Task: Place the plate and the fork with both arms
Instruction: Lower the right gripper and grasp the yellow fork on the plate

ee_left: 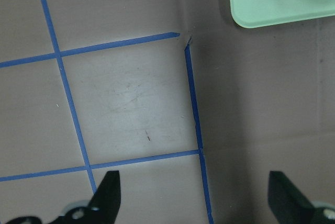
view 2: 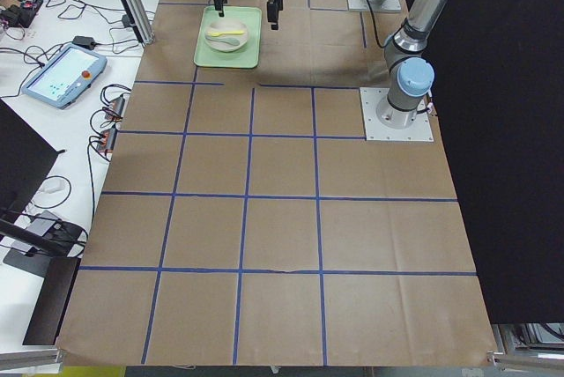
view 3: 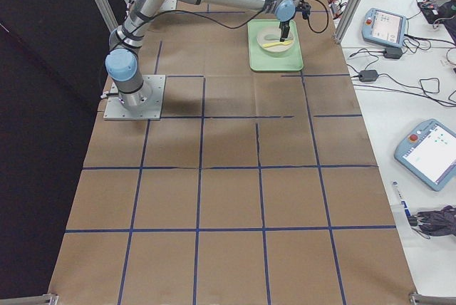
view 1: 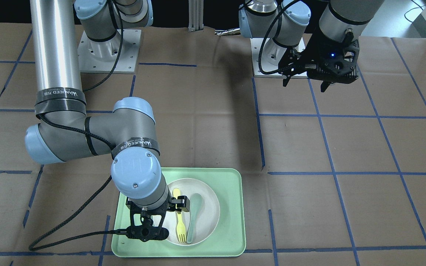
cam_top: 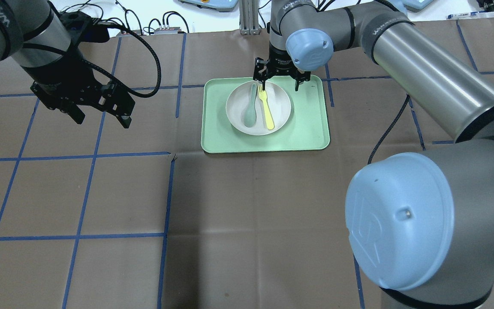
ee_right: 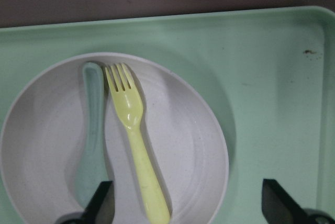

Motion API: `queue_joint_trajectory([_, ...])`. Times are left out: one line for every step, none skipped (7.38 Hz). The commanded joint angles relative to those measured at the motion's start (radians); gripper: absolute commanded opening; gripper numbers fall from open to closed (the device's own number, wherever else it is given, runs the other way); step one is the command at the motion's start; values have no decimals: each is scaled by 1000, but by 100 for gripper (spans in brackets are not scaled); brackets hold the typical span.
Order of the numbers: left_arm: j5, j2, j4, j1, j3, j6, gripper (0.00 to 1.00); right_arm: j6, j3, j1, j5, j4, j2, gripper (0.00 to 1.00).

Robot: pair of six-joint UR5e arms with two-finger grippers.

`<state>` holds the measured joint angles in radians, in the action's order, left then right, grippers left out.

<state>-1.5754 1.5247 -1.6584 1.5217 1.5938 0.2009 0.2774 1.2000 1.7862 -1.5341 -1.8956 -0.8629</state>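
Note:
The off-white plate [cam_top: 280, 103] lies in the mint-green tray [cam_top: 311, 128]. The pale-yellow fork [cam_top: 266, 110] lies in the plate, beside a grey-green spoon [cam_top: 250, 109]. My right gripper [cam_top: 278, 82] hangs open and empty over the plate, its fingers clear of the fork. In the right wrist view the fork [ee_right: 133, 140] and spoon [ee_right: 91, 140] lie side by side on the plate [ee_right: 193, 150], the fork between the open fingertips [ee_right: 102, 203]. My left gripper [cam_top: 103, 122] is open and empty above bare table, well to the left of the tray. It also shows in the front view [view 1: 304, 85].
The tray [view 1: 231, 221] sits at the table's far middle, near the operators' edge. Brown paper with blue tape lines covers the table. The left wrist view shows only a tray corner [ee_left: 261, 4]. Cables and teach pendants lie on the white side bench [view 2: 53, 77].

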Motion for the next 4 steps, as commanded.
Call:
queue_joint_trajectory([0,0,0,0,0,0,100,3,0,28,-1,-48,45,96])
queue_joint_trajectory([0,0,0,0,0,0,100,3,0,35,-24,-63,62,91])
queue_joint_trajectory([0,0,0,0,-2,0,100,2,1,36,-26,-65,67,85])
queue_joint_trajectory([0,0,0,0,0,0,100,2,1,36,-26,-63,68,79])
